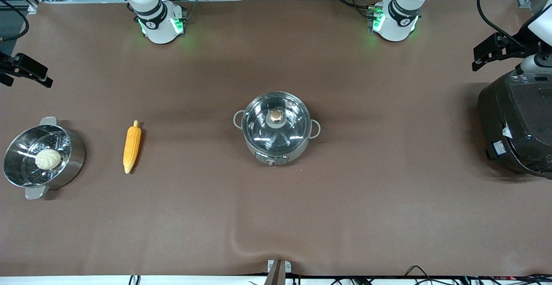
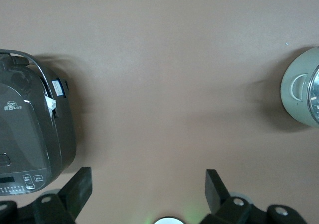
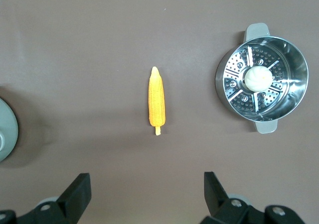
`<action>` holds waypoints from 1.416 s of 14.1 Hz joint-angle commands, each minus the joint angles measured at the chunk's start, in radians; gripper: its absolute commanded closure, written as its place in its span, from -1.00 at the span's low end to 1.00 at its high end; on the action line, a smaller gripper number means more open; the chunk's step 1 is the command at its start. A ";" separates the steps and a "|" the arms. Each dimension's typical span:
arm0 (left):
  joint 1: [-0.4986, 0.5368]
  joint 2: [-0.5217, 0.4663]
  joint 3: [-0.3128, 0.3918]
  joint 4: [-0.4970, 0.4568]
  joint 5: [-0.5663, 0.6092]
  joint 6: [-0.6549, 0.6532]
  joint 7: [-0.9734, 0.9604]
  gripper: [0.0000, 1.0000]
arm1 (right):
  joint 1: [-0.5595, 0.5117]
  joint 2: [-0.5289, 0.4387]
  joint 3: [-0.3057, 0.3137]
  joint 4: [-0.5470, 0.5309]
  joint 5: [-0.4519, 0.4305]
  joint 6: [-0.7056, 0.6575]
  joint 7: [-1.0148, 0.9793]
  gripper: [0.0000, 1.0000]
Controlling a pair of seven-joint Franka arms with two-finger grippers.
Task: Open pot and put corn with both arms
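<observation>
The grey pot (image 1: 276,149) stands mid-table, its glass lid (image 1: 293,125) with the copper knob (image 1: 276,116) on it. Its edge shows in the left wrist view (image 2: 299,92) and the right wrist view (image 3: 6,129). The yellow-orange corn (image 1: 132,146) lies flat on the table toward the right arm's end, also in the right wrist view (image 3: 156,104). My left gripper (image 2: 148,184) is open and empty, high over bare table between the rice cooker and the pot. My right gripper (image 3: 147,184) is open and empty, high over bare table near the corn.
A bare steel steamer pot (image 1: 69,164) holding a pale bun (image 1: 48,159) stands beside the corn at the right arm's end. A big black rice cooker (image 1: 517,121) stands at the left arm's end. Brown cloth covers the table (image 1: 276,216).
</observation>
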 commanded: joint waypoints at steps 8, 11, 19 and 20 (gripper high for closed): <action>0.001 0.023 -0.005 0.040 0.027 -0.028 -0.011 -1.00 | 0.012 0.035 -0.001 0.008 0.003 0.033 0.016 -1.00; 0.005 0.041 -0.003 0.040 0.038 -0.028 -0.005 -1.00 | 0.030 0.070 -0.001 -0.013 0.003 0.080 0.016 -1.00; -0.132 0.217 -0.016 0.058 0.054 -0.007 -0.059 -1.00 | 0.045 0.144 0.001 -0.215 0.000 0.382 0.015 -1.00; -0.184 0.263 -0.013 0.077 0.057 0.022 -0.082 -1.00 | 0.054 0.144 -0.001 -0.258 0.000 0.421 0.015 -1.00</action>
